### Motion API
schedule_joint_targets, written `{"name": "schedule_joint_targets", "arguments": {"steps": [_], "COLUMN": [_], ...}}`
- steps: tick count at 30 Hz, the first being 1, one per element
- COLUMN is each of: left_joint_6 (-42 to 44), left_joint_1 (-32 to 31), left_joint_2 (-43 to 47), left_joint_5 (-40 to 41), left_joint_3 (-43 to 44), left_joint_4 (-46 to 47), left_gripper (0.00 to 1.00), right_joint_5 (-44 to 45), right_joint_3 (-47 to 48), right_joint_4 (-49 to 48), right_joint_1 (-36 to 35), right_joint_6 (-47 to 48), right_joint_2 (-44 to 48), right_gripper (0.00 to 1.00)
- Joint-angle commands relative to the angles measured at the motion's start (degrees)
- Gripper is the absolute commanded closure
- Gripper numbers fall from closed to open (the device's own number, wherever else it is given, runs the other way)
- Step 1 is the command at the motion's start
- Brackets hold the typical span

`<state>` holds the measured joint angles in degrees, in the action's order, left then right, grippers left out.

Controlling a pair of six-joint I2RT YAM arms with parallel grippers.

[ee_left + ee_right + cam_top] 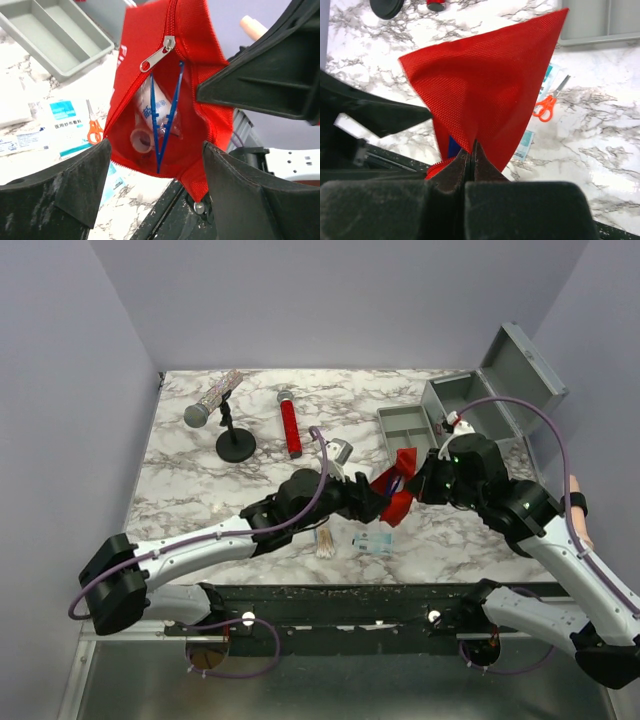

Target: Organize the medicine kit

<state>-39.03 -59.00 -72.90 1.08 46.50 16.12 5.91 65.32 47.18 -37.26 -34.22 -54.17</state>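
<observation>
Kit point(447, 395) grey, open (tray point(65, 40) seemingly empty); right claw point(471, 150) pinches pouch point(485, 85), left claw point(156, 150) apart.

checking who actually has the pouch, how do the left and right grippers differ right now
The left gripper has its jaws spread wide; the right gripper is shut tight. The left gripper holds nothing and sits either side of the unzipped mouth of the red pouch; the right gripper pinches the pouch's fabric edge and holds it up. Both are at the same pouch, meeting from opposite sides.
</observation>
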Motion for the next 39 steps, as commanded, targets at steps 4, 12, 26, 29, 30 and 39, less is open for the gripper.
{"name": "schedule_joint_targets", "arguments": {"steps": [4, 12, 26, 29, 30, 39], "left_joint_6": [2.8, -4.7, -8.2, -7.9, -7.6, -4.0], "left_joint_1": [-0.1, 4.9, 7.1, 7.1, 7.1, 5.9], "left_joint_2": [8.4, 3.8, -29.0, -32.4, -33.6, -39.6], "left_joint_5": [7.3, 12.1, 18.4, 19.7, 19.9, 20.7], "left_joint_3": [3.6, 2.3, 25.3, 28.3, 29.3, 31.7], "left_joint_4": [-7.4, -15.0, -36.3, -38.4, -39.1, -40.8], "left_gripper": [0.1, 0.12, 0.18, 0.2, 0.21, 0.29], "right_joint_5": [5.7, 8.4, 10.2, 11.0, 11.3, 12.9], "right_joint_3": [-1.3, -3.6, -7.0, -7.1, -7.3, -7.9], "right_joint_4": [2.4, 4.1, 2.7, 2.9, 3.1, 3.5], "right_joint_1": [0.9, 0.9, 1.0, 1.1, 1.0, 1.1], "right_joint_6": [2.6, 4.5, 6.6, 7.1, 7.4, 8.5], "right_joint_2": [3.1, 5.5, 6.1, 6.8, 6.8, 8.2], "right_gripper": [0.99, 0.99, 0.99, 0.99, 0.99, 0.99]}}
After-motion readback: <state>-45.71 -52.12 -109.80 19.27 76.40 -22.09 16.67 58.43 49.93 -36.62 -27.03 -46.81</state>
